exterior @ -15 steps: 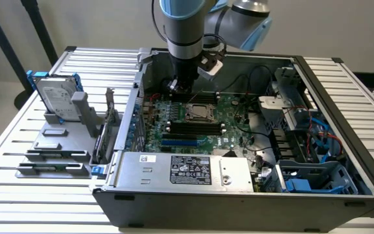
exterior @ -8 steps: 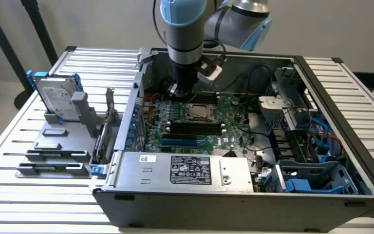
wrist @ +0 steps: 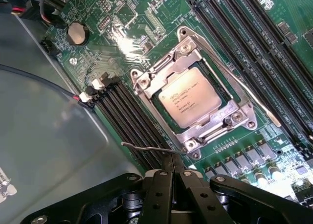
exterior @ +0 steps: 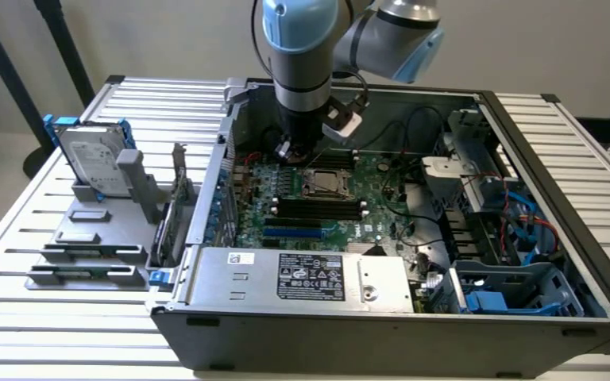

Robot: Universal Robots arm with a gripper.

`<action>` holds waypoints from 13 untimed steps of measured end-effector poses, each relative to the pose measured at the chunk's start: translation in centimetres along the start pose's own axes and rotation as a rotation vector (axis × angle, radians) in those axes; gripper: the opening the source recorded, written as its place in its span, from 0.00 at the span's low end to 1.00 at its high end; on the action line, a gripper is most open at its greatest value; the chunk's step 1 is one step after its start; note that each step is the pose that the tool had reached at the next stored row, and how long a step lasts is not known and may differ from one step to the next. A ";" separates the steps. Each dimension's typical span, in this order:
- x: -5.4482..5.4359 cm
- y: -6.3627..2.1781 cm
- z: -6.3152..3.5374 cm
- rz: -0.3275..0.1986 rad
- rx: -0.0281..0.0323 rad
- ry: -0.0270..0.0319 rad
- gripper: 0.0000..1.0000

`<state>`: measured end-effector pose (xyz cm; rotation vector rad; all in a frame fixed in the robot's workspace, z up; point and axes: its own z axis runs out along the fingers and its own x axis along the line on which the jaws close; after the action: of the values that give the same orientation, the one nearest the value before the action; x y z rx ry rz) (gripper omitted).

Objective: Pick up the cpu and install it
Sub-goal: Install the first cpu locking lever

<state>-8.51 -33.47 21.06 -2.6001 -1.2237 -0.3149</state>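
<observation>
cpu (wrist: 188, 102): lay flat in its socket on the green board (wrist: 83, 9), shiny side up with the letters showing; looked put in place already.
metal frame (wrist: 217, 123): sat folded down over the cpu's edges, likely to press it onto the socket and stop any sliding.
thin wire lever (wrist: 146, 147): stuck out from the frame's corner and ran right past the fingertips; probably meant for locking the frame shut; hard to tell whether touched or just beside.
gripper (wrist: 172, 160): had both fingers pressed together with nothing big between them; maybe shut that way to make one narrow tip for the thin lever.
gripper's place: hung low inside the computer case (exterior: 390, 333), at about 11 o'clock from the cpu in the exterior view, near it but not over it.
long black slots (wrist: 122, 116): ran side by side next to the socket, close to the fingertips.
hard drive (exterior: 91, 163): stood upright in a rack at 9 o'clock from the case in the exterior view, well apart; likely parked there for easy grabbing from above.
</observation>
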 end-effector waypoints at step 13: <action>0.3 0.25 0.35 0.014 -0.0043 -0.0156 0.11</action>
<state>-8.13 -33.33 20.77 -2.6186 -1.2100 -0.2953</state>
